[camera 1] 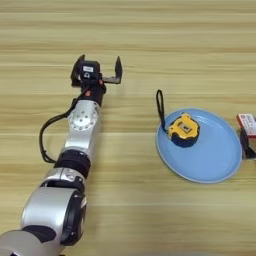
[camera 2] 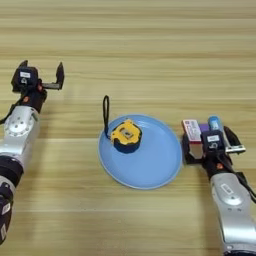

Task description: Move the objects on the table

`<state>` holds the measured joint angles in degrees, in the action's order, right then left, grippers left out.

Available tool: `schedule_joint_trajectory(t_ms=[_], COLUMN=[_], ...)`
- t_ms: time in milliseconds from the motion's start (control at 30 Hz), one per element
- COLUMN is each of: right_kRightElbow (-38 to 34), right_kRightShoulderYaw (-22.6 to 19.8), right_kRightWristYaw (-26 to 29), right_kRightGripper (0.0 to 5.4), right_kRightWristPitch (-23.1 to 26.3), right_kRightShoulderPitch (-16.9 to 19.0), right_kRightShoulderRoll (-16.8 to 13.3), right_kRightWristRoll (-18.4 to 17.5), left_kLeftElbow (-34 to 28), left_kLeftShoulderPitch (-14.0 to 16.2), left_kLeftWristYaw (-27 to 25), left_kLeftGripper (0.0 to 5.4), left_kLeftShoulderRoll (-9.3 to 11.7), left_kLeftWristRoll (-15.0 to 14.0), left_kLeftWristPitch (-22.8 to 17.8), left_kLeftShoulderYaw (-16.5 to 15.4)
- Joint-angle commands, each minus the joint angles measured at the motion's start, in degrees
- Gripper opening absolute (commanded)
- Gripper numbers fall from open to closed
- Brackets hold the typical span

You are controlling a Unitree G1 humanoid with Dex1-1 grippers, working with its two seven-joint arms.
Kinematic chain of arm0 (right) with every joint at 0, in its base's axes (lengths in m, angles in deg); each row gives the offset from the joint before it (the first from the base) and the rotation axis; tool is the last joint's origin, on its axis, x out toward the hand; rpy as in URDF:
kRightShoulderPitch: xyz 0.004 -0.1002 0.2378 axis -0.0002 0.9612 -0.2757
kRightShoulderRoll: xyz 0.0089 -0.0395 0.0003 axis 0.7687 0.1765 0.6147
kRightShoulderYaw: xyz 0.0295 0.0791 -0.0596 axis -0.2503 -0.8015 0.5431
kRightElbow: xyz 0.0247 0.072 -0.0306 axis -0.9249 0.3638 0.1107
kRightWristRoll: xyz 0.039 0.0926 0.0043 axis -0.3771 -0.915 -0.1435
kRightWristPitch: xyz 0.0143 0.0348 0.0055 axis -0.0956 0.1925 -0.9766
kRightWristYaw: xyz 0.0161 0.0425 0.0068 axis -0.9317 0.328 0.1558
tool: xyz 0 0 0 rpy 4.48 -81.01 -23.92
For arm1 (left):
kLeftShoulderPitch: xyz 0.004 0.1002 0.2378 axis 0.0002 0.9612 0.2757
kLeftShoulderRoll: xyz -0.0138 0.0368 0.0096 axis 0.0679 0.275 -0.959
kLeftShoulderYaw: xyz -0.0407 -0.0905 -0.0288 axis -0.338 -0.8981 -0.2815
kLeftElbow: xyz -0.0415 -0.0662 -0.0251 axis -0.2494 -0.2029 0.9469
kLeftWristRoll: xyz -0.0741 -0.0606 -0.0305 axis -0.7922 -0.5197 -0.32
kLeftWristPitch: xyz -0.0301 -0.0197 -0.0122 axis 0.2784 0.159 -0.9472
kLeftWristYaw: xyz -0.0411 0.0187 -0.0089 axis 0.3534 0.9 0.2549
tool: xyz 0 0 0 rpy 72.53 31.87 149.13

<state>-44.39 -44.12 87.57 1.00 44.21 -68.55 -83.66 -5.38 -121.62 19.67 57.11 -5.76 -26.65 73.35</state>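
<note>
Here the tape measure (camera 2: 126, 135) sits inside the light-blue plate (camera 2: 150, 170) on the wooden table (camera 2: 150, 50).
Its black strap loop (camera 2: 106, 116) trails over the plate's left rim. The left gripper (camera 1: 100, 70) hovers well left, fingers spread and empty. The right gripper (camera 2: 207, 145) sits just right of the plate, fingers spread around a blue tube (camera 2: 215, 123) and a red-and-white box (camera 2: 192, 131).

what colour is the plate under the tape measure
Light blue plate; clearest in the right eye view.
</note>
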Motion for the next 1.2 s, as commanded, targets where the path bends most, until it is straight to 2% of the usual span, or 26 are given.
schedule_joint_trajectory(t_ms=[33,600,1200], right_kRightElbow=[0.3,-0.1,-4.1], right_kRightShoulderYaw=[1.4,5.9,10.8], right_kRightWristYaw=[0.3,0.4,0.9], right_kRightGripper=[5.4,5.4,5.4], right_kRightWristPitch=[-0.1,-0.1,1.1], right_kRightShoulderPitch=[0.1,-0.4,-1.7], right_kRightShoulderRoll=[-0.5,1.4,4.3], right_kRightWristRoll=[1.6,2.7,3.8], left_kLeftElbow=[0.5,0.4,1.6], left_kLeftShoulderPitch=[-1.4,-1.4,-1.5], left_kLeftWristYaw=[0.3,0.6,0.8], left_kLeftGripper=[5.39,5.39,5.39], left_kLeftShoulderRoll=[-0.3,-0.6,-0.7], left_kLeftWristRoll=[0.2,0.1,0.3], left_kLeftWristPitch=[0.3,0.1,0.4], left_kLeftShoulderYaw=[-0.2,-0.3,-0.2])
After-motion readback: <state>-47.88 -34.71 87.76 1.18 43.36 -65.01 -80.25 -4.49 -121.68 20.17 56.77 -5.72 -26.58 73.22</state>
